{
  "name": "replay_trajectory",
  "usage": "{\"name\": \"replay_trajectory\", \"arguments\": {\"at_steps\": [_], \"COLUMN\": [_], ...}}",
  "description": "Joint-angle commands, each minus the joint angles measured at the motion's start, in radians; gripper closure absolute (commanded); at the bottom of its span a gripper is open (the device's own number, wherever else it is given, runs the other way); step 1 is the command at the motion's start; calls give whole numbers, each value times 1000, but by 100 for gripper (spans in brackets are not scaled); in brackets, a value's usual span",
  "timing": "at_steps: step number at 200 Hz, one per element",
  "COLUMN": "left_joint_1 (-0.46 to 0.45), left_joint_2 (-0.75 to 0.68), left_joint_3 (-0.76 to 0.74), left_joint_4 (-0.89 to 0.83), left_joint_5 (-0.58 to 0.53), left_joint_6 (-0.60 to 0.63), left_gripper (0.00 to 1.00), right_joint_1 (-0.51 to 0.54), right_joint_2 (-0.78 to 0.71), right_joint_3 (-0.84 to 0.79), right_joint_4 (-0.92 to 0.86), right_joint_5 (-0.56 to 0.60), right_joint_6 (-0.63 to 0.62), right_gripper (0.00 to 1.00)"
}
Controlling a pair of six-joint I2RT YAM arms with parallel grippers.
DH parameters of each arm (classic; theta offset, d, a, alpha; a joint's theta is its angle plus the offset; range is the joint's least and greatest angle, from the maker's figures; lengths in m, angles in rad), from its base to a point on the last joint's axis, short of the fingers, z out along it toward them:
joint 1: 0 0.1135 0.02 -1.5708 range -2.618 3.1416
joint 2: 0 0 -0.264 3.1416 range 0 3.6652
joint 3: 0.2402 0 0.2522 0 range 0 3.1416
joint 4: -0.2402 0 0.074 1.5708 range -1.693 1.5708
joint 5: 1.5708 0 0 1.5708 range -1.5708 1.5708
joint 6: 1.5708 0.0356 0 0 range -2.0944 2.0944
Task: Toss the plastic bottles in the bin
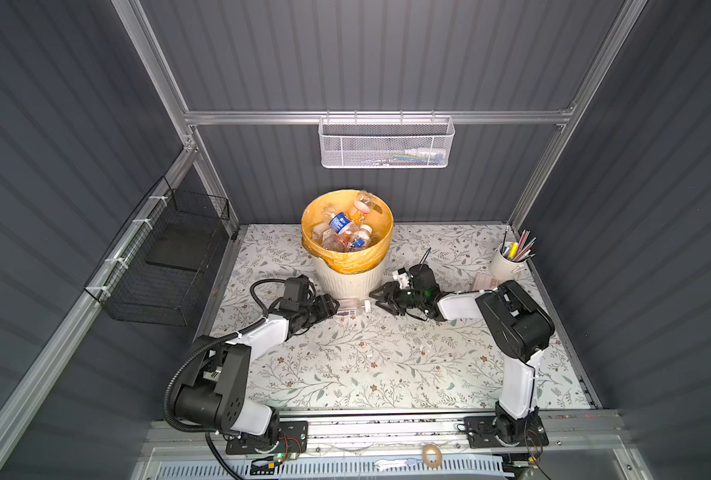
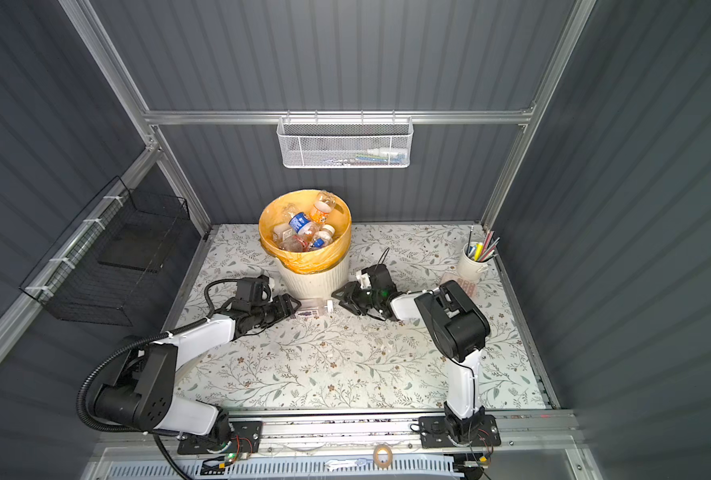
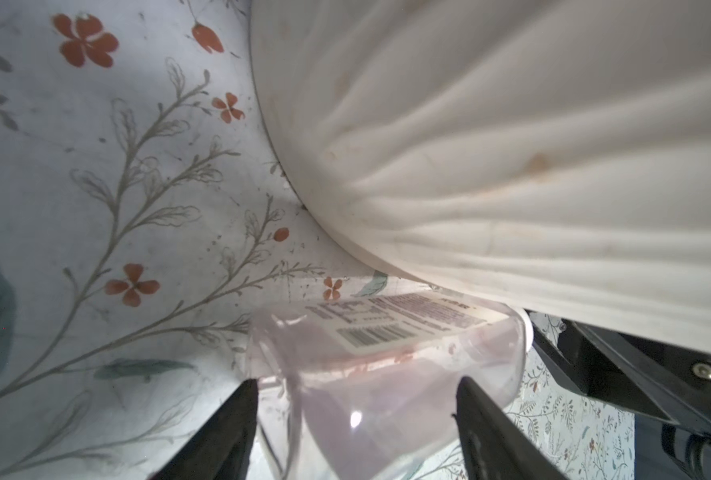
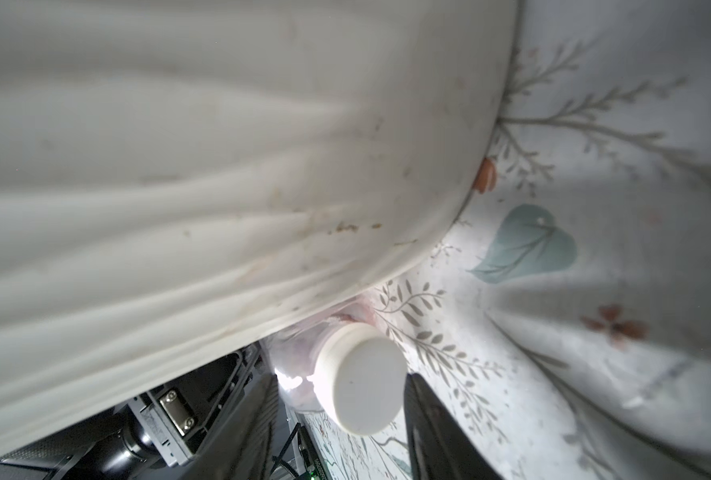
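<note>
A clear plastic bottle (image 1: 349,308) (image 2: 310,309) with a white label and a white cap (image 4: 362,382) lies on the table against the foot of the bin (image 1: 345,282) (image 2: 316,282). Its cap points right. My left gripper (image 1: 333,306) (image 3: 358,380) has its jaws on both sides of the bottle's base (image 3: 387,374). My right gripper (image 1: 379,301) (image 4: 341,378) straddles the cap: one finger touches it and a small gap shows at the other. Several bottles (image 1: 345,228) fill the orange-lined bin. Its ribbed wall (image 3: 511,145) (image 4: 179,166) fills both wrist views.
A white cup of pens (image 1: 505,262) and a calculator (image 1: 486,282) sit at the back right. A white mesh basket (image 1: 387,143) hangs on the back rail, and a black wire basket (image 1: 166,266) on the left wall.
</note>
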Motion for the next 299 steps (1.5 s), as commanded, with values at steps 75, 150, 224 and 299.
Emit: {"name": "replay_trajectory", "arguments": {"at_steps": [75, 150, 224, 299], "left_joint_1": [-47, -201, -203, -143], "left_joint_2": [49, 80, -70, -304], "left_joint_3": [10, 9, -7, -109], "left_joint_4": [79, 188, 12, -176], "left_joint_5": [173, 112, -52, -236], "left_joint_6": [-10, -128, -118, -186], "left_gripper": [27, 23, 9, 0], "right_joint_1": [24, 9, -26, 100], "right_joint_2": [-20, -248, -454, -393], "right_joint_3": [-40, -310, -289, 18], "right_joint_4": [6, 11, -433, -800], "right_joint_5": [-71, 4, 157, 374], "right_joint_6": [-13, 5, -297, -788], "right_gripper": [53, 54, 35, 1]}}
